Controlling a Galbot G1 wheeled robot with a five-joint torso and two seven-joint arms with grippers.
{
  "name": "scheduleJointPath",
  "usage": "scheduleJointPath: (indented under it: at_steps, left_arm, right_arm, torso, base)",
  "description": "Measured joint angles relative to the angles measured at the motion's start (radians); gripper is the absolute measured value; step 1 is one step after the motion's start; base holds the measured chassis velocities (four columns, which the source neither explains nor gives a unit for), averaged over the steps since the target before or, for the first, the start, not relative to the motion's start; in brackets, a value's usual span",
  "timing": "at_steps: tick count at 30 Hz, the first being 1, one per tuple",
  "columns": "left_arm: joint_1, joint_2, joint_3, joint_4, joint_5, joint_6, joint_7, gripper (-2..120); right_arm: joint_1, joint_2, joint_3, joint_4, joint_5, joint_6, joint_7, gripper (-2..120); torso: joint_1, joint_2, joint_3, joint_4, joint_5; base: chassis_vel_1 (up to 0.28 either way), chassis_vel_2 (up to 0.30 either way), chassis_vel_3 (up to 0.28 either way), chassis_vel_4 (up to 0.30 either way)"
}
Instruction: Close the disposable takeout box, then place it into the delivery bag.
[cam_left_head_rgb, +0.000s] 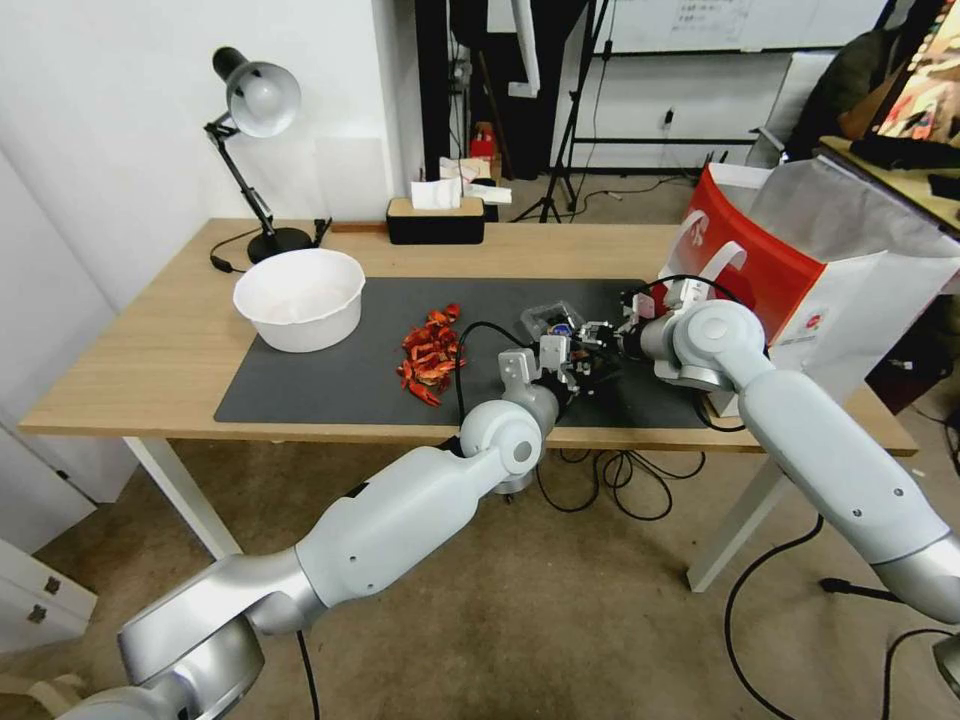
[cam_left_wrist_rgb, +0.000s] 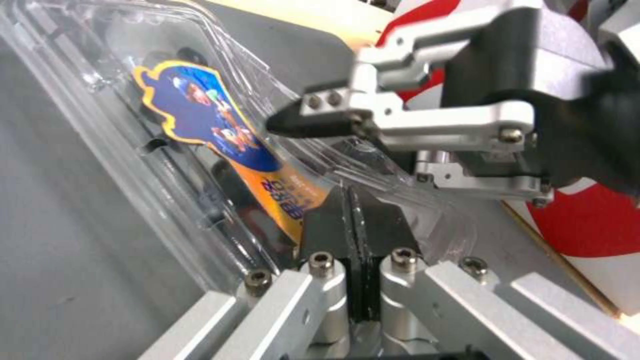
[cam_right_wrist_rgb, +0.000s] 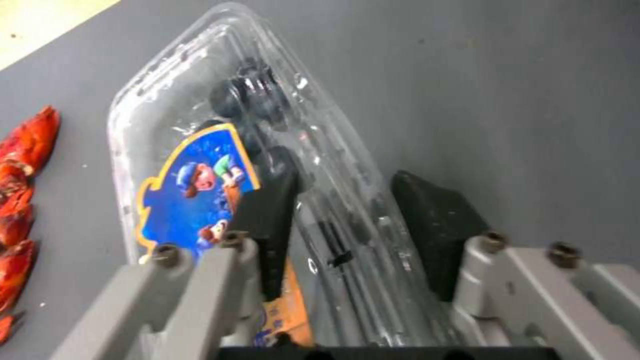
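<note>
Head view: both claws meet over the takeout box (cam_left_head_rgb: 553, 322) on the dark mat (cam_left_head_rgb: 330, 380), and the delivery bag (cam_left_head_rgb: 790, 270) stands on the far side of the right claw (cam_left_head_rgb: 607, 352). Left wrist view: the left claw (cam_left_wrist_rgb: 351, 220) is pinched tight on the box's clear edge. Right wrist view: the right claw (cam_right_wrist_rgb: 347, 225) is partly open, the box running lengthwise between its fingers.

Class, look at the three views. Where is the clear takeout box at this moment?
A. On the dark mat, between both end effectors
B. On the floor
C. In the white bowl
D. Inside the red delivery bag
A: the takeout box lies on the dark mat, with the left end effector shut on its edge and the right end effector straddling it, fingers apart.
</note>
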Motion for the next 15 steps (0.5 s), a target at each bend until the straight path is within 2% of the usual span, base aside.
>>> scheduleJointPath:
  at_steps: [1,4,9,10,12,15]
  left_arm:
    - [0.0,0.0,0.0,0.0,0.0,0.0,0.0,0]
    - [0.001,0.006,0.0,-0.007,0.0,-0.001,0.0,0]
    - [0.001,0.009,-0.002,-0.012,0.0,-0.003,-0.001,0]
    - [0.002,0.01,-0.004,-0.014,0.0,-0.004,-0.001,0]
    - [0.004,0.012,-0.005,-0.017,0.0,-0.01,-0.001,0]
    - [0.008,0.018,-0.005,-0.024,0.001,-0.014,-0.001,0]
  right_arm:
    - [0.0,0.0,0.0,0.0,0.0,0.0,0.0,40]
    - [-0.009,-0.003,0.006,0.007,0.0,0.0,0.008,25]
    - [-0.015,-0.003,0.01,0.011,-0.001,0.0,0.015,14]
    - [-0.018,-0.003,0.012,0.013,-0.001,0.0,0.016,6]
    - [-0.022,-0.003,0.015,0.015,-0.001,0.0,0.016,1]
    - [-0.024,-0.002,0.019,0.018,-0.002,-0.001,0.015,0]
  torso:
    - [0.0,0.0,0.0,0.0,0.0]
    - [0.001,0.0,0.0,0.0,0.0003]
    - [0.001,-0.001,0.001,0.0,0.0004]
    - [0.001,-0.001,0.001,0.0,0.0005]
    - [0.001,-0.001,0.001,0.0001,0.0005]
    - [0.001,-0.001,0.001,0.0004,0.0005]
  base:
    - [0.0,0.0,0.0,0.0]
    - [0.0,0.0,0.0,0.0]
    - [0.0,0.0,0.0,0.0]
    - [0.0,0.0,0.0,0.0]
    - [0.0,0.0,0.0,0.0]
    - [0.0,0.0,0.0,0.0]
